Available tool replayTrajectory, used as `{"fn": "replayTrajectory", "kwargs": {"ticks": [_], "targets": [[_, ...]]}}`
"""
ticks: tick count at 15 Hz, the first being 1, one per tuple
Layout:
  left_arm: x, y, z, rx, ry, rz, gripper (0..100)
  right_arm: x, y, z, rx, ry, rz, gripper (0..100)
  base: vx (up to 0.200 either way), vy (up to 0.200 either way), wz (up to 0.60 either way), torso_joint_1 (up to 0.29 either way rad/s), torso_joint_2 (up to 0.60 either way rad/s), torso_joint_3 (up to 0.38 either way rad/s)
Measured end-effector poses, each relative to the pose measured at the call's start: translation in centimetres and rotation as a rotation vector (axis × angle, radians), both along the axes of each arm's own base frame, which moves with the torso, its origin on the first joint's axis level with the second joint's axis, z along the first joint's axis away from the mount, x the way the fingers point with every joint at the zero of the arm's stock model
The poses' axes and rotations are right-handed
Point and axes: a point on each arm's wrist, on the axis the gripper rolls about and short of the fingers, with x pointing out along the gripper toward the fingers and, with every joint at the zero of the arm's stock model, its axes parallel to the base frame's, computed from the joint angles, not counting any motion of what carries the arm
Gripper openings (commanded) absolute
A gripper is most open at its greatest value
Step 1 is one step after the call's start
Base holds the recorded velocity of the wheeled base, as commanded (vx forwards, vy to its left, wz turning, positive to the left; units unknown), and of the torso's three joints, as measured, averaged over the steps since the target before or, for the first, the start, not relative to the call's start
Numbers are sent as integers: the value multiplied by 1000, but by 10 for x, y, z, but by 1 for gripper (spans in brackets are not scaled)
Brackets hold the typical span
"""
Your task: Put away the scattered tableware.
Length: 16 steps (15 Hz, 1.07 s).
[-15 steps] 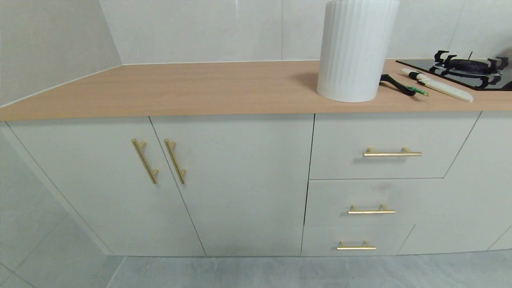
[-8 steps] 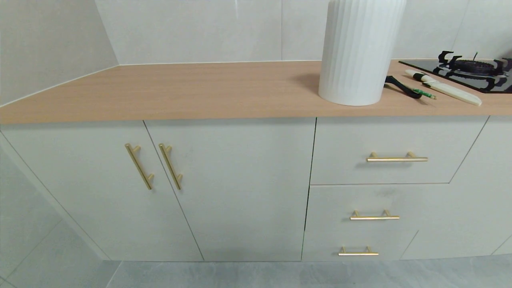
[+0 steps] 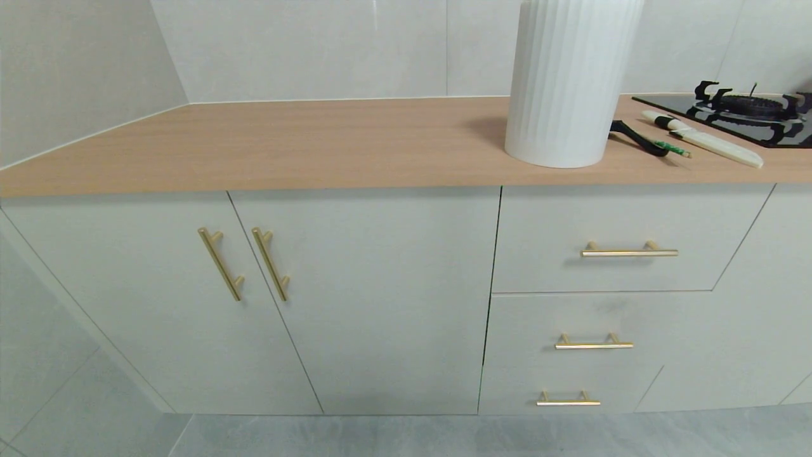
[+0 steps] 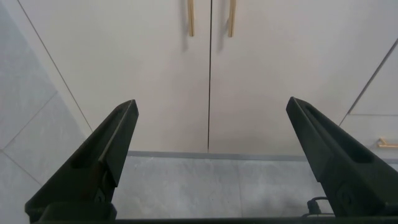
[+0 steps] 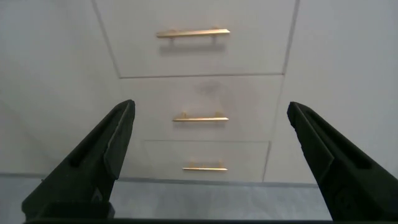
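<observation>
A pale wooden counter runs along a grey tiled wall and into the corner on the far left. On it stands a tall white ribbed canister. The scattered tableware lies on the counter just to the right of the canister: a black-handled utensil, a thin green stick and a white knife with a dark band on its handle. Farther right of the canister is a black glass stove with a burner grate. Below and left of the canister are two cupboard doors with upright brass handles. Straight below it is a stack of three drawers with level brass handles. The floor is grey tile.

The canister's top is cut off by the picture's edge, and its body hides one end of the black-handled utensil. The green stick is too small to identify.

The left claw is held level well above the floor, facing the seam between the cupboard doors, its fingers spread wide and holding nothing. The right claw faces the drawers, likewise released and bare.
</observation>
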Motion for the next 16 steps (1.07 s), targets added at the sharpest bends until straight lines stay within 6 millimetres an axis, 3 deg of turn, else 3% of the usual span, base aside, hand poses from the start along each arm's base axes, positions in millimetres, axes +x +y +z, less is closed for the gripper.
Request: {"fn": "replayTrajectory", "kwargs": {"ticks": [3,5,8,12,14,16], "targets": [[0,0,0,0,0,0,100,31,2,30,-33,176,60,100,0,0,0,0,0,0],[0,0,0,0,0,0,100,66,4,47,-48,326,96,100,0,0,0,0,0,0],[0,0,0,0,0,-1,100,137,13,59,-69,557,142,100,0,0,0,0,0,0],[0,0,0,0,0,0,100,242,28,39,-85,712,167,100,0,0,0,0,0,0],[0,0,0,0,0,0,100,283,34,15,-93,730,157,100,0,0,0,0,0,0],[0,0,0,0,0,0,100,310,37,-10,-103,743,125,100,0,0,0,0,0,0]]}}
